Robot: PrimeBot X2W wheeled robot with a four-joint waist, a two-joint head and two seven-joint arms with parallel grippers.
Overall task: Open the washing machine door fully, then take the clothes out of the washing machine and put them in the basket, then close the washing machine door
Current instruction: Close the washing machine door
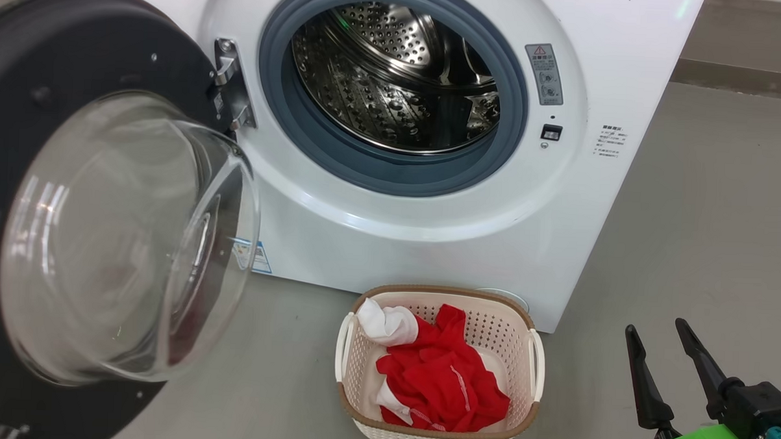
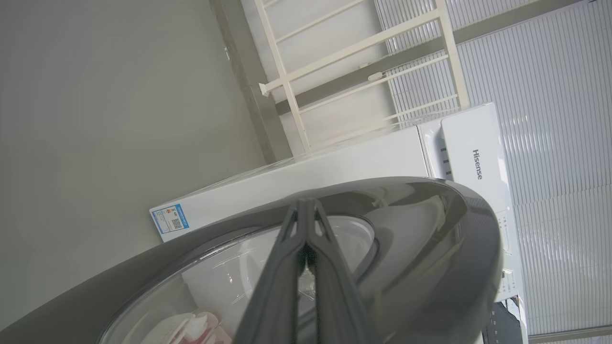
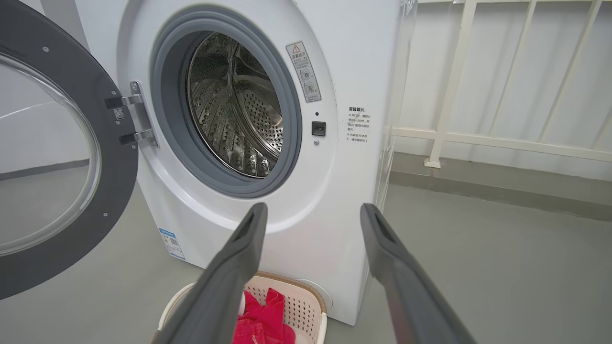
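clothes lie red and white in the basket, lower centre of the head view, on the floor just in front of the washer. the drum at upper centre looks empty as far as i can see into it, so i judge the unloading done and closing the door the step in hand. the door stands swung wide at the left of the frame, its glass bowl bulging my way, hung on the hinge at the left edge of the opening.

my left gripper has its fingers pressed together, clenched on nothing. in the left wrist view they point along the door's glossy outer face near its rim, though i cannot tell whether they touch it. my right gripper sits at lower right of the head view, released and empty, well apart from door and basket.

next i would push on that outer face with the closed fingers and sweep the door round its hinge toward the opening, until the rim meets the latch on the right. that calls for a steady push far from the hinge, and i'd watch that the lower rim clears the basket.
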